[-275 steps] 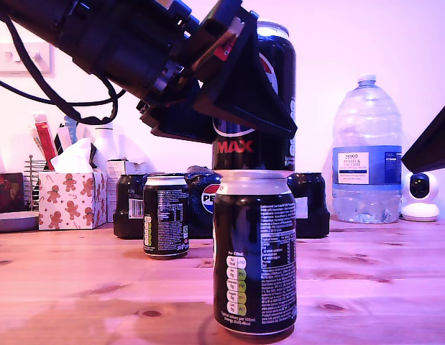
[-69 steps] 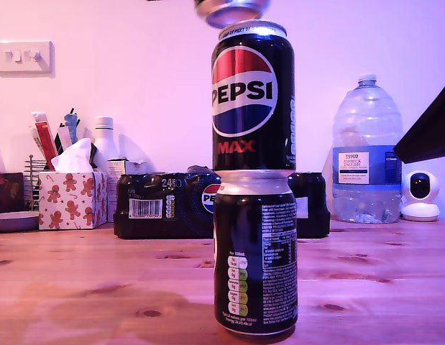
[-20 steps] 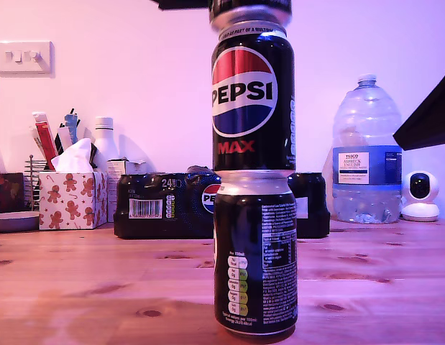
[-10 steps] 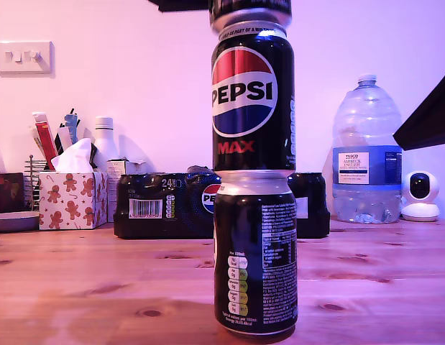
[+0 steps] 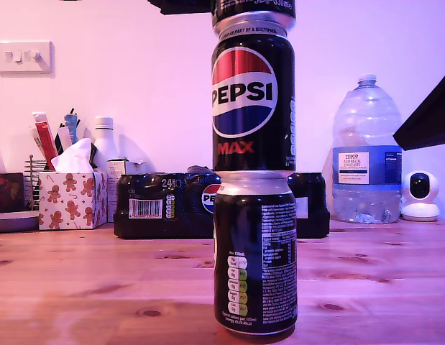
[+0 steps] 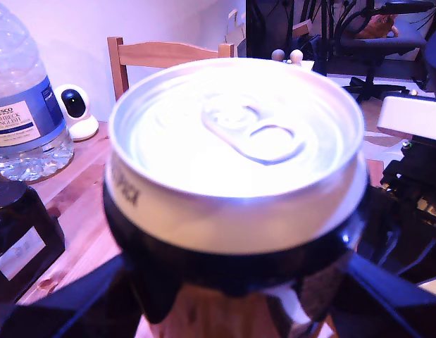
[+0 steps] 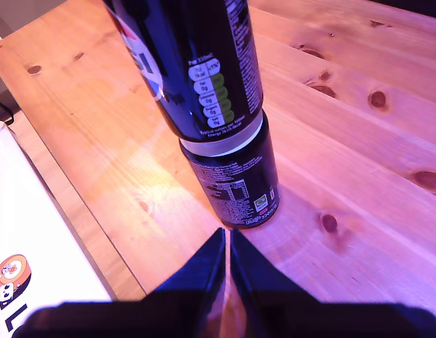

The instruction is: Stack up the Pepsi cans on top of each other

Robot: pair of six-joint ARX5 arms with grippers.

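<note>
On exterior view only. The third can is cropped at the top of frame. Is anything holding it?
Observer: Yes. The first wrist view shows the top can between the fingers of the first pincer, which hug its sides.
Operator: Opened or sealed?
Observer: It looks sealed. The pull tab lies flat on the lid.
Operator: Where is the second pincer?
Observer: The second pincer is shut and empty, off the stack, looking down at the middle can sitting on the bottom can.
</note>
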